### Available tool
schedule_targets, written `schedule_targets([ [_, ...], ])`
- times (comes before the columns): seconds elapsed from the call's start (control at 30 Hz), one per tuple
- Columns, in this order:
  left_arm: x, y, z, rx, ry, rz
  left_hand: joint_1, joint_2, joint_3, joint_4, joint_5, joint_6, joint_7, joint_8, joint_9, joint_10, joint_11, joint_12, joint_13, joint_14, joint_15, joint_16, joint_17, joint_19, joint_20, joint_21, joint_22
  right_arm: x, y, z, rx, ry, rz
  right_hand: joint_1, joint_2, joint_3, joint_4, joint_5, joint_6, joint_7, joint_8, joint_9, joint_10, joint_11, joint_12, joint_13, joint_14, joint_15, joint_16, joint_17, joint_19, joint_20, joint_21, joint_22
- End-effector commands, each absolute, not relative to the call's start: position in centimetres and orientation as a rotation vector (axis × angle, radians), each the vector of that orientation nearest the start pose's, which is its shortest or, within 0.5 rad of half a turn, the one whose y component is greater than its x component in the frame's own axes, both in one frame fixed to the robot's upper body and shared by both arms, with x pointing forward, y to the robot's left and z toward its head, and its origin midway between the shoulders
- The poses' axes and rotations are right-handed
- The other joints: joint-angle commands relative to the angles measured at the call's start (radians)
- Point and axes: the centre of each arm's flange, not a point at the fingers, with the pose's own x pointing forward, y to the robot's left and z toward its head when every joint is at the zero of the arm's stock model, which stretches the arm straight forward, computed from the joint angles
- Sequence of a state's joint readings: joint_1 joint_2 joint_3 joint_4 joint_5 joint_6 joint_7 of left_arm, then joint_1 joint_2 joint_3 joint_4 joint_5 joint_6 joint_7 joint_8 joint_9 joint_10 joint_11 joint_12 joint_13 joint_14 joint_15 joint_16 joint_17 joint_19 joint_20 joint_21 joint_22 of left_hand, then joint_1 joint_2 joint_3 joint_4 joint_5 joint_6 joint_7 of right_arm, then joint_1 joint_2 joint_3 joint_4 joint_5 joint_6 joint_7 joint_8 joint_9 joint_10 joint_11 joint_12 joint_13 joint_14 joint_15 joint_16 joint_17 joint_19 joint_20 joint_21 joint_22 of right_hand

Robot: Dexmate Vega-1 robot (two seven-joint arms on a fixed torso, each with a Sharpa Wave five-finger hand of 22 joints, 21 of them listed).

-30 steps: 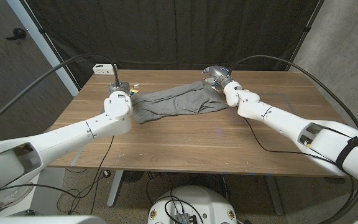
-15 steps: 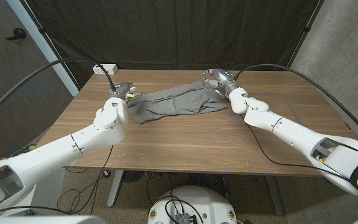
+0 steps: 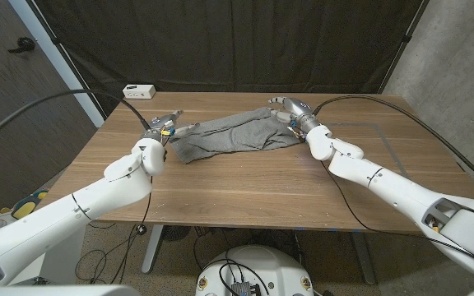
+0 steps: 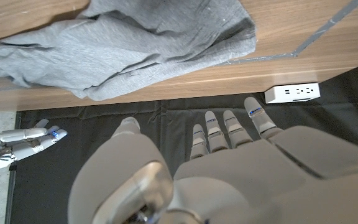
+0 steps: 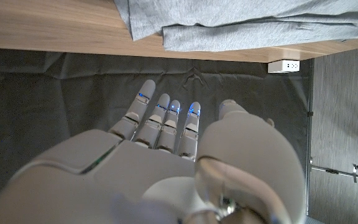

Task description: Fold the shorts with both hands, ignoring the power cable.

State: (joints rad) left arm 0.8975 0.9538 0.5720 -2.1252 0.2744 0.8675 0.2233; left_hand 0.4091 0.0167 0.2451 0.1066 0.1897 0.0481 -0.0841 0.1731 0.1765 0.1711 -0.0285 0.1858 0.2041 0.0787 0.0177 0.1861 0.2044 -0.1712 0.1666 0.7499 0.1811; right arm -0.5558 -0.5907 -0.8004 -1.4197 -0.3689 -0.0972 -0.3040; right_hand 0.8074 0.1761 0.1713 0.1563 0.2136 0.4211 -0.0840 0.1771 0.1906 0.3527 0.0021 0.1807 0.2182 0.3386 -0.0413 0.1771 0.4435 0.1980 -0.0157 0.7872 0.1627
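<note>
The gray shorts (image 3: 235,135) are lying crumpled toward the far edge of the surface (image 3: 245,185), long axis running side to side. I am flanking them: my left hand (image 3: 161,127) is hovering just off their left end, my right hand (image 3: 290,108) at their right far corner, both with fingers spread, holding nothing, about equally near.

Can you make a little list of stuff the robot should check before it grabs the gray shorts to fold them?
1. Shorts lie on the table: ok, but bunched and wrinkled.
2. Left robot hand holds nothing, fingers apart: ok.
3. Right robot hand holds nothing, fingers apart: ok.
4. Each robot hand is at its own end of the shorts: ok.
5. Robot hands touching the cloth: cannot tell.
6. White power strip sits away from the shorts, at the table's far corner: ok.
</note>
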Motion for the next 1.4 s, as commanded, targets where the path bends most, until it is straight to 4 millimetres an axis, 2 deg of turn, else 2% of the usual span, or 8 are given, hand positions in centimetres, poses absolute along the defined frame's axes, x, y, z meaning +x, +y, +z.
schedule_targets([
  [0.03,53.9,27.3,-0.2,1.187,-0.335,0.296,0.003,-0.031,-0.013,-0.007,0.013,-0.025,-0.004,-0.001,0.003,-0.015,-0.002,0.008,-0.001,-0.015,0.003,-0.002,-0.004,-0.068,0.012,-0.014,0.003,65.3,-17.6,0.5,-1.15,-0.723,-0.009,-0.02,0.002,0.011,0.001,-0.005,-0.005,-0.001,0.006,0.001,-0.008,0.002,0.001,-0.004,-0.023,-0.027,-0.004,-0.013,-0.013,-0.007,-0.013,0.002],
  [0.27,54.0,27.0,-1.3,1.197,-0.304,0.269,0.009,-0.068,-0.031,-0.022,0.026,-0.043,-0.013,0.002,0.002,-0.03,-0.008,0.008,-0.004,-0.035,-0.003,-0.003,-0.011,-0.075,0.019,-0.027,0.001,65.2,-17.6,-0.7,-1.165,-0.699,-0.002,-0.045,0.006,0.014,0.007,-0.005,-0.011,-0.001,0.006,0.0,-0.007,0.0,0.005,-0.009,-0.045,-0.024,-0.002,-0.03,-0.028,-0.016,-0.031,0.002],
  [0.43,54.0,26.8,-1.8,1.242,-0.281,0.275,0.026,-0.101,-0.046,-0.04,0.039,-0.03,-0.001,0.013,0.002,-0.019,-0.008,0.016,-0.006,-0.037,0.007,0.0,-0.015,-0.073,0.025,-0.037,0.001,65.2,-17.6,-1.3,-1.169,-0.682,0.004,-0.051,0.007,0.015,0.008,-0.005,-0.013,0.001,0.006,0.0,-0.006,0.003,0.006,-0.01,-0.046,-0.022,0.0,-0.034,-0.029,-0.016,-0.034,0.002],
  [0.67,53.9,26.5,-1.9,1.312,-0.259,0.306,0.099,-0.144,-0.058,-0.089,0.069,0.007,0.019,0.028,0.003,0.023,-0.008,0.033,-0.009,-0.024,0.011,0.009,-0.021,-0.039,0.037,-0.047,0.001,65.2,-17.4,-2.3,-1.184,-0.675,0.008,-0.059,0.008,0.02,0.006,-0.004,-0.007,0.006,0.01,0.0,0.002,0.007,0.011,-0.013,-0.044,-0.019,0.005,-0.045,-0.028,-0.016,-0.041,0.001],
  [0.77,54.0,26.5,-2.0,1.334,-0.246,0.315,0.146,-0.157,-0.062,-0.116,0.085,0.026,0.04,0.032,0.003,0.038,0.005,0.038,-0.009,-0.018,0.015,0.011,-0.023,-0.021,0.041,-0.052,0.001,65.3,-17.5,-2.6,-1.176,-0.667,0.015,-0.06,0.008,0.022,0.004,-0.003,-0.003,0.007,0.011,0.0,0.005,0.005,0.012,-0.013,-0.042,-0.02,0.006,-0.049,-0.026,-0.017,-0.044,0.001],
  [0.93,54.2,26.3,-2.1,1.374,-0.235,0.34,0.194,-0.164,-0.066,-0.142,0.104,0.04,0.063,0.032,0.004,0.058,0.009,0.043,-0.009,-0.007,0.017,0.014,-0.023,0.006,0.041,-0.054,0.003,65.3,-17.4,-3.2,-1.207,-0.661,0.018,-0.062,0.008,0.029,-0.001,-0.002,0.004,0.01,0.014,-0.001,0.016,0.004,0.016,-0.015,-0.037,-0.028,0.009,-0.06,-0.022,-0.021,-0.049,0.001],
  [1.03,54.4,26.0,-2.2,1.402,-0.233,0.357,0.225,-0.165,-0.068,-0.158,0.118,0.051,0.077,0.033,0.004,0.067,0.008,0.045,-0.009,0.001,0.014,0.015,-0.023,0.026,0.041,-0.053,0.003,65.5,-17.2,-3.7,-1.217,-0.65,0.026,-0.063,0.007,0.043,-0.011,-0.001,0.041,0.01,0.025,-0.002,0.033,-0.011,0.021,-0.019,-0.028,-0.04,0.012,-0.083,-0.013,-0.025,-0.059,0.001],
  [1.4,54.8,25.2,-2.6,1.476,-0.233,0.378,0.292,-0.171,-0.086,-0.191,0.154,0.128,0.067,0.047,0.004,0.136,-0.023,0.063,-0.01,0.028,-0.001,0.019,-0.024,0.058,0.04,-0.061,0.006,65.9,-16.9,-4.8,-1.224,-0.626,0.045,-0.058,0.006,0.07,-0.028,0.001,0.089,0.014,0.033,-0.004,0.066,-0.007,0.027,-0.023,0.001,-0.05,0.02,-0.121,0.009,-0.033,-0.073,0.001],
])
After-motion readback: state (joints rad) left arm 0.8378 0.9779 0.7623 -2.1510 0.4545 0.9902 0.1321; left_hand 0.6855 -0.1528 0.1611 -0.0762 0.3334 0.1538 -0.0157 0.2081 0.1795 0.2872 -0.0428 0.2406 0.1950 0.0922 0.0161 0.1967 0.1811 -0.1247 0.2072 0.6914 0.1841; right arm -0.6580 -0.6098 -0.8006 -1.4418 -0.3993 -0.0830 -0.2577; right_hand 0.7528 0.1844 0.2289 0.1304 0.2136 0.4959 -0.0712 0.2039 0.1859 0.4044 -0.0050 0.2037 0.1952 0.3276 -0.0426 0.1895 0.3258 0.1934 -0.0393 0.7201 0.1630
